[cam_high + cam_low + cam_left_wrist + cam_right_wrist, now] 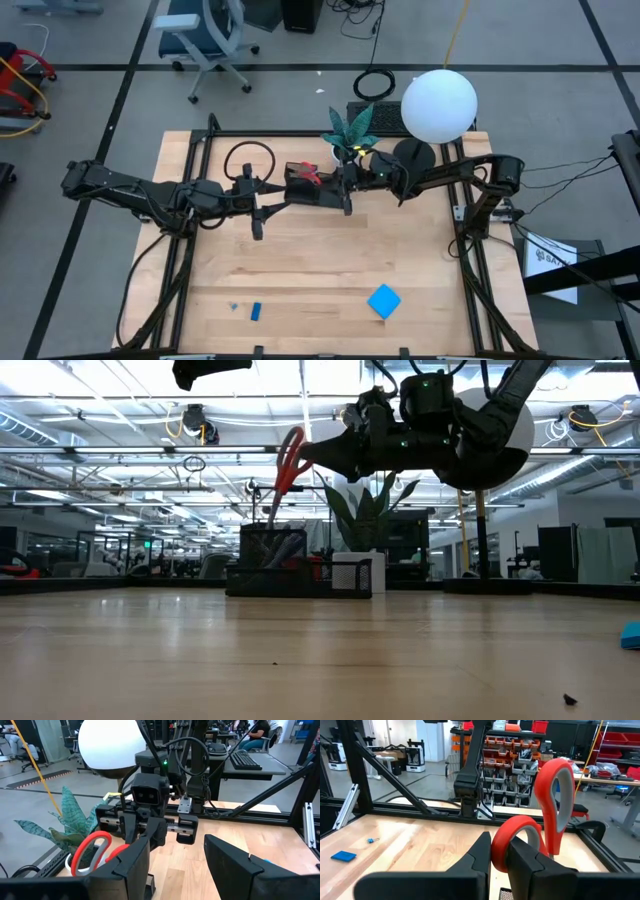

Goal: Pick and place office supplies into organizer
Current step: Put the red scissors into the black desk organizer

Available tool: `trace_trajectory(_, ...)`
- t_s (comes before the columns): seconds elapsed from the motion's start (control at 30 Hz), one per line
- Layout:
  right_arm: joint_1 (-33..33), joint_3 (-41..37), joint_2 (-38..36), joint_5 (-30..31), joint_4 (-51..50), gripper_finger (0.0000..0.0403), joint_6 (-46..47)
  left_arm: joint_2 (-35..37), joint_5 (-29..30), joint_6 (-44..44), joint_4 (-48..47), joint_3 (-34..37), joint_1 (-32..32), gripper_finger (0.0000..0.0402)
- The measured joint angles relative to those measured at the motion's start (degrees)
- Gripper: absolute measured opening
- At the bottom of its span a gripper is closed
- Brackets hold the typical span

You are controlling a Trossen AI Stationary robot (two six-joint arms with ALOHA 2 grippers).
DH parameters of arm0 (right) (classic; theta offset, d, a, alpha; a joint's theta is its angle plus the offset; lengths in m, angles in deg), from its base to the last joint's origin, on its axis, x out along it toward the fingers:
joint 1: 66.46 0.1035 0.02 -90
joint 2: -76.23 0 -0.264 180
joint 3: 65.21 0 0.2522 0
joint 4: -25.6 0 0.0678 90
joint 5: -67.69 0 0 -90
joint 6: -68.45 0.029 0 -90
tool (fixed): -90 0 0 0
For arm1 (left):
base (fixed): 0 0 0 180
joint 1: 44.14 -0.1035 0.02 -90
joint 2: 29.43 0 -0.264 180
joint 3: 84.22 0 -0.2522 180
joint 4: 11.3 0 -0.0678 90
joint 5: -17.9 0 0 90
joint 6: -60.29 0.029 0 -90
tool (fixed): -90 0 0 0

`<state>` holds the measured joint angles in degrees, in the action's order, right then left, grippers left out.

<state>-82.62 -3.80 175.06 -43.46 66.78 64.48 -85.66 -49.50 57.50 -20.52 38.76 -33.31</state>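
1. Far left of the table [300, 260]: left arm stretched in from the left edge, ending in the left gripper [262, 211] near the table's middle, just left of the organizer. Jaws apart, nothing between them; in the left wrist view the left gripper [177, 865] looks toward the other arm's wrist.
2. Lower left of centre on the wood, near the front edge: small blue eraser [256, 311], lying flat, well apart from both arms; seen too from the right wrist [343, 856].
3. Centre back: black organizer [298, 573] standing on the table just beside the white plant pot [358, 573], red scissor handles above it.
4. Red-handled scissors [288, 460] held upright over the organizer, handles up, blades pointing down toward the taller section; whether the tips touch the tray cannot be told.
5. Right gripper [501, 857] clamped on the scissors at one red handle loop, jaws together around it; also visible above the organizer [343, 183].
6. Lower right of centre: bright blue square pad [384, 301], flat on the table, away from everything else.
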Motion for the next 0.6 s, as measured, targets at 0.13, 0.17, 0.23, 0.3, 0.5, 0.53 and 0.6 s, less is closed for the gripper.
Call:
trace_trajectory(0.13, 0.0, 0.0, 0.8, 0.1, 1.1, 0.0029, 0.0, 0.0, 0.0, 0.0, 0.0, 0.0, 0.0, 0.0195)
trace_trajectory(0.17, 0.0, 0.0, 1.5, 0.1, 1.9, 0.0029, 0.0, 0.0, 0.0, 0.0, 0.0, 0.0, 0.0, 0.0195)
trace_trajectory(0.23, 0.0, 0.0, 3.4, 0.2, 4.5, 0.0029, 0.1, 0.0, 0.0, 0.0, 0.2, 0.0, 0.0, 0.0195)
trace_trajectory(0.3, 0.0, 0.8, 5.5, 0.1, 5.8, 0.0029, 0.0, 0.0, 0.0, 0.0, 0.3, 0.0, 0.0, 0.0195)
trace_trajectory(0.5, -0.7, 4.0, 10.6, 0.0, 6.0, 0.0029, -0.3, 0.0, 0.0, 0.0, 0.3, 0.0, 0.0, 0.0195)
trace_trajectory(0.53, -0.7, 4.4, 11.4, 0.0, 5.7, 0.0029, -1.0, 0.0, 0.0, 0.0, 0.3, 0.0, 0.0, 0.0195)
trace_trajectory(0.6, -0.7, 5.1, 12.7, 0.0, 5.1, 0.0029, -3.1, 0.0, 0.0, 0.0, 0.3, 0.0, 0.0, 0.0195)
